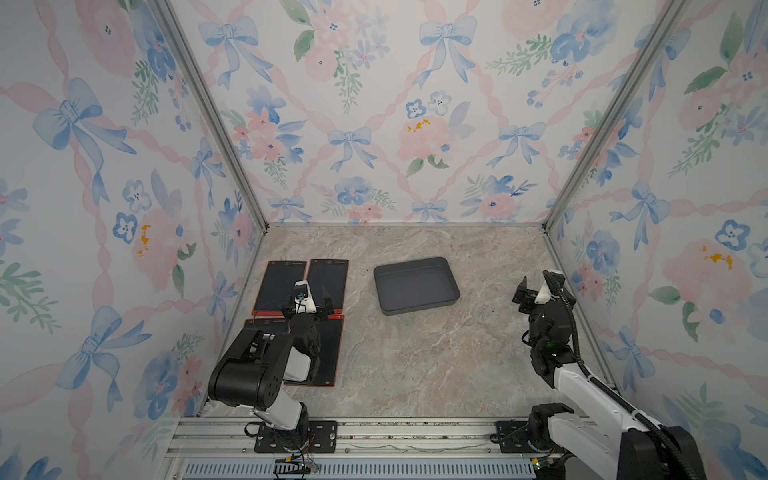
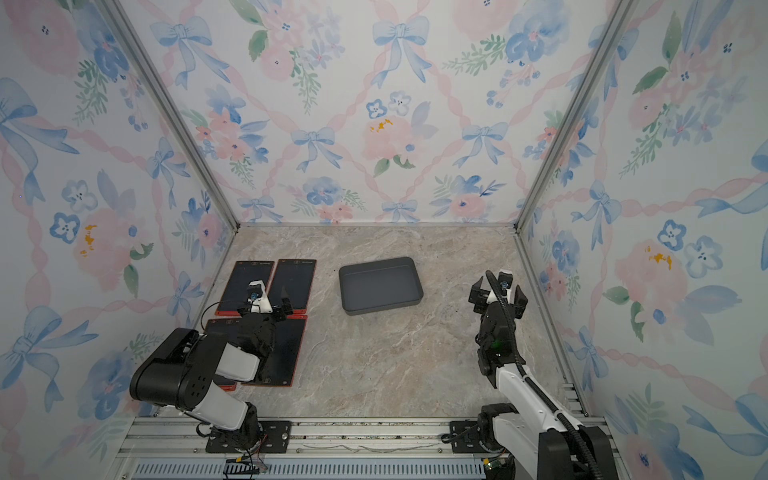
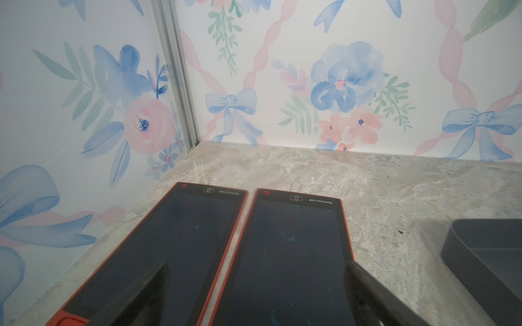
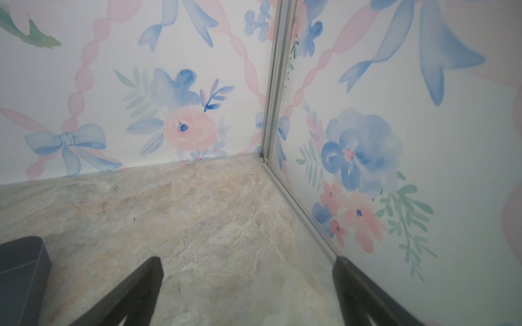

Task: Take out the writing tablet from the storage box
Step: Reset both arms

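1. In both top views the shallow dark grey plastic storage box (image 1: 415, 286) sits mid-table with its floor bare, so nothing is inside. Four flat black, red-framed writing tablets (image 1: 328, 278) lie in a two-by-two block on the marble-pattern tabletop (image 1: 415, 365), well to the box's left. Laid out this neatly, the unloading looks finished.
2. Also in the top views, the left gripper (image 1: 309, 305) hangs over the middle of the block, jaws wide and holding nothing. Its forearm is folded back over the near tablets and hides most of the near-left one. The right gripper (image 2: 498, 291) is raised by the right wall, spread wide and empty, probably parked clear of the box.
3. Left wrist view: the two far writing tablets (image 3: 291, 254) lie side by side with a thin strip of table between them. The left gripper's fingers (image 3: 141, 296) are splayed above them, and a corner of the storage box (image 3: 485, 254) shows nearby.
4. Right wrist view: the right gripper (image 4: 247, 261) is spread over bare tabletop (image 4: 197, 203) with nothing between its jaws. A corner of the storage box (image 4: 19, 262) is at the frame's edge.
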Available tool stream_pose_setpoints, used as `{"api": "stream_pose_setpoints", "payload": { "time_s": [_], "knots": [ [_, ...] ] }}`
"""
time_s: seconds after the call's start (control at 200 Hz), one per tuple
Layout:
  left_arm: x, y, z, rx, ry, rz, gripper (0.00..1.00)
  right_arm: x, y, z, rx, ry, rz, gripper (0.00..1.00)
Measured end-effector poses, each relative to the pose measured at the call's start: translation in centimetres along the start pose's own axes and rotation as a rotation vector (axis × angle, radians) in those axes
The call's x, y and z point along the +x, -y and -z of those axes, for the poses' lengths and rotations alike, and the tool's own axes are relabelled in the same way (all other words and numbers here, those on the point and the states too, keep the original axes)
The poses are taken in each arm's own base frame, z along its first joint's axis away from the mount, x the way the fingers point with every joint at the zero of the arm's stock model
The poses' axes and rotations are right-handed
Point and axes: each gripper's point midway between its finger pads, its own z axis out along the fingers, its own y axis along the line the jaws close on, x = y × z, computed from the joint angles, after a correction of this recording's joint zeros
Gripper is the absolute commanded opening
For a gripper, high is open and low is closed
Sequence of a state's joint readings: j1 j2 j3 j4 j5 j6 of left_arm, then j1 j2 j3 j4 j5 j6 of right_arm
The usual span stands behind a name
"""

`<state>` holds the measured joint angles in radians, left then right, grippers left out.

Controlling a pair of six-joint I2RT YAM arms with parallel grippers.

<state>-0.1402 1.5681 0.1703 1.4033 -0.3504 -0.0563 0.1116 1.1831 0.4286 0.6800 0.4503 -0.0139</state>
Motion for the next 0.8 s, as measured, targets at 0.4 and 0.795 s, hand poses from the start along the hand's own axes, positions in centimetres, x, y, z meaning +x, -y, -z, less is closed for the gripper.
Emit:
{"api": "stream_pose_setpoints", "payload": {
  "time_s": [0.4, 0.795],
  "knots": [
    [0.2, 0.0, 0.0, 0.0, -0.006, -0.002, 0.98, 11.8, -2.9, -0.6, -0.124, -0.186, 0.087, 0.97],
    [0.2, 0.0, 0.0, 0.0, -0.007, -0.003, 0.98, 8.5, -4.2, -2.9, -0.202, -0.135, 0.031, 0.97]
  ]
}}
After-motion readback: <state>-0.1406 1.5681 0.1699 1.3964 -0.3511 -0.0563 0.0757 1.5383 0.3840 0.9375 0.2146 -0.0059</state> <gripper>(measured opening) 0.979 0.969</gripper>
